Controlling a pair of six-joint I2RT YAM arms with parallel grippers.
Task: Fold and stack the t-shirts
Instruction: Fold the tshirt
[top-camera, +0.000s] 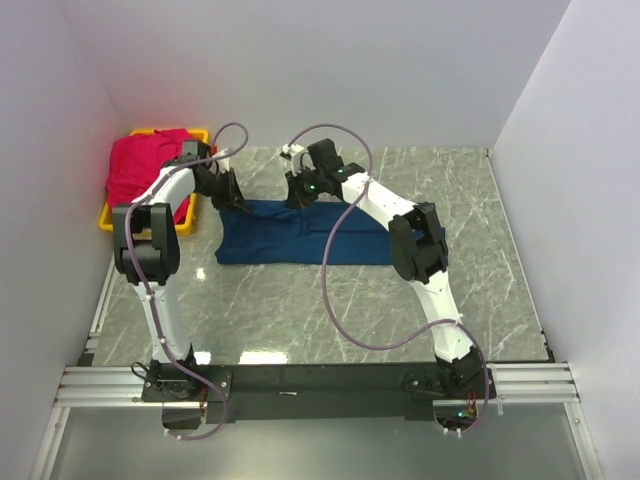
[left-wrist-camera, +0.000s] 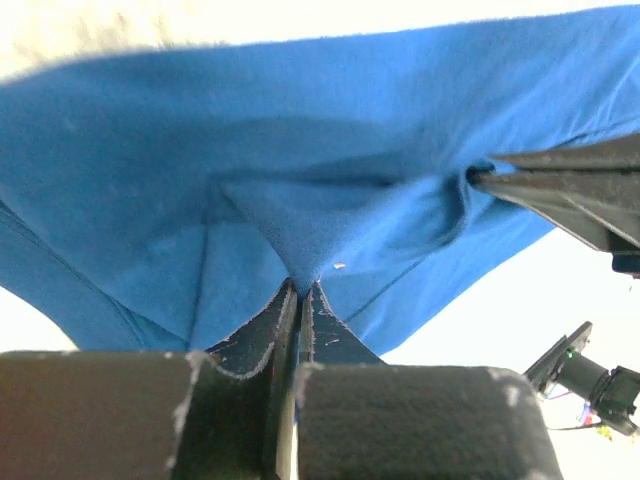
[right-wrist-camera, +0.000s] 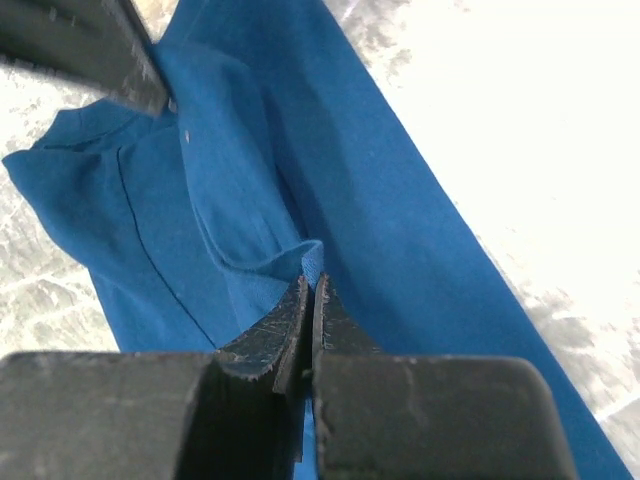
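The navy blue t-shirt (top-camera: 300, 238) lies on the table as a long folded band. My left gripper (top-camera: 228, 195) is shut on a pinch of its cloth at the far left edge; in the left wrist view the blue t-shirt (left-wrist-camera: 150, 180) puckers up into the closed left gripper (left-wrist-camera: 301, 283). My right gripper (top-camera: 301, 192) is shut on the far edge further right, where a fold of the shirt (right-wrist-camera: 400, 220) runs into the right gripper (right-wrist-camera: 311, 280). The red-pink t-shirt (top-camera: 150, 162) lies heaped in the bin.
A yellow plastic bin (top-camera: 107, 217) stands at the far left against the white wall. The marble table (top-camera: 440, 180) is walled on three sides. The other arm's finger (left-wrist-camera: 570, 195) shows at the right of the left wrist view.
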